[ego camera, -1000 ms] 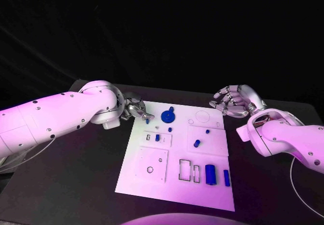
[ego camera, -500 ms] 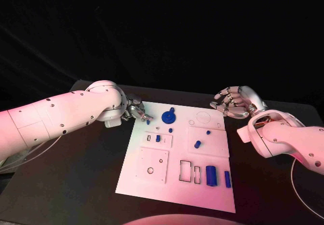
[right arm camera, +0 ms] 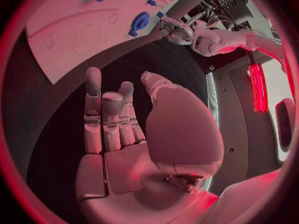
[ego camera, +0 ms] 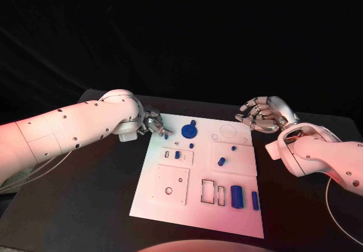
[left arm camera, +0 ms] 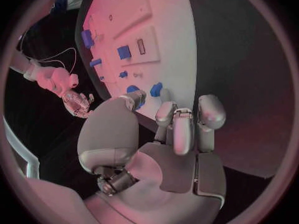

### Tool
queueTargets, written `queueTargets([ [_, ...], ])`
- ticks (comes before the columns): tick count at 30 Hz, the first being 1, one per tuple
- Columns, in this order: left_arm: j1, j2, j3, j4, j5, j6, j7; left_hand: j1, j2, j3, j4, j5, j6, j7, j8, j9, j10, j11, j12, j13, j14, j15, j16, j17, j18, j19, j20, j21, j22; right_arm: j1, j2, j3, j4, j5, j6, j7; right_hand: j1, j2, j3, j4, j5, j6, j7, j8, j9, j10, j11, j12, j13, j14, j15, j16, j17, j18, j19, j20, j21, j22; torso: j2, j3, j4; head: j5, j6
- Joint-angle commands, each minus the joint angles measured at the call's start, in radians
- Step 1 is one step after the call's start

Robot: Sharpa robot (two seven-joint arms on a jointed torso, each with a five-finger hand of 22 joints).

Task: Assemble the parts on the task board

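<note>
Fingers of the left hand (ego camera: 153,126) are by a small blue part (left arm camera: 155,89) (at the task board (ego camera: 170,197) corner); right hand (ego camera: 261,114) spread, empty.

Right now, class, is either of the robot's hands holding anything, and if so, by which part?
The right hand holds nothing; its fingers are apart. The left hand is at the task board's far edge by a small blue part; whether it pinches that part cannot be told.

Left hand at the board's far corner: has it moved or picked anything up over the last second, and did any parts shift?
Little changed. The left hand stays at the far left corner of the task board, its fingertips by a small blue part there; whether it grips that part cannot be told. The left arm's elbow has lifted slightly. The right hand still hovers empty, fingers apart, off the far right corner. The other blue parts lie as before.
</note>
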Motion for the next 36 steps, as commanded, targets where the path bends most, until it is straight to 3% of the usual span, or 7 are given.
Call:
queueTargets([
  [1, 0.001, 0.007, 0.000, -0.007, 0.003, 0.017, 0.005, -0.001, 0.007, -0.006, -0.002, -0.003, -0.001, 0.004, -0.004, -0.001, -0.006, 0.000, -0.002, 0.000, 0.065, 0.008, -0.004, 0.116, -0.008, -0.003, 0.006, -0.006, 0.002, 0.000, 0.001, 0.000, 0.001, -0.004, 0.009, 0.008, -0.012, 0.000, 0.004, 0.001, 0.000, -0.008, 0.002, 0.007, -0.002, -0.005, -0.002, -0.003, -0.004, -0.004, -0.001, -0.006, 0.000, 0.020, 0.004, 0.002, -0.007, -0.003, 0.000, 0.0005, 0.0004, 0.000, -0.001],
  [25, 0.001, 0.034, -0.007, -0.045, 0.017, 0.025, 0.005, 0.033, 0.044, -0.001, -0.006, 0.000, 0.007, 0.004, -0.011, -0.012, -0.011, 0.001, 0.001, -0.001, 0.063, 0.010, -0.004, 0.115, -0.007, -0.005, 0.010, -0.006, 0.001, 0.000, 0.002, 0.000, 0.002, -0.004, 0.009, 0.007, -0.012, 0.000, 0.004, 0.001, 0.000, -0.008, 0.002, 0.007, -0.002, -0.005, -0.002, -0.003, -0.004, -0.004, -0.001, -0.006, 0.000, 0.020, 0.004, 0.002, -0.007, -0.003, -0.001, 0.0009, 0.0004, 0.000, -0.004],
  [36, 0.001, 0.032, -0.009, -0.040, 0.018, 0.028, 0.006, 0.041, 0.047, 0.000, -0.006, 0.001, 0.007, 0.004, -0.011, -0.013, -0.011, 0.001, 0.002, 0.000, 0.063, 0.010, -0.004, 0.115, -0.007, -0.005, 0.010, -0.006, 0.001, 0.000, 0.003, 0.000, 0.001, -0.011, 0.008, 0.009, -0.012, 0.001, 0.005, 0.001, 0.000, -0.008, 0.002, 0.008, -0.002, -0.005, -0.002, -0.001, -0.006, -0.002, -0.001, -0.007, 0.002, 0.020, 0.005, 0.002, -0.008, -0.005, -0.001, 0.0009, -0.0002, 0.000, -0.005],
])
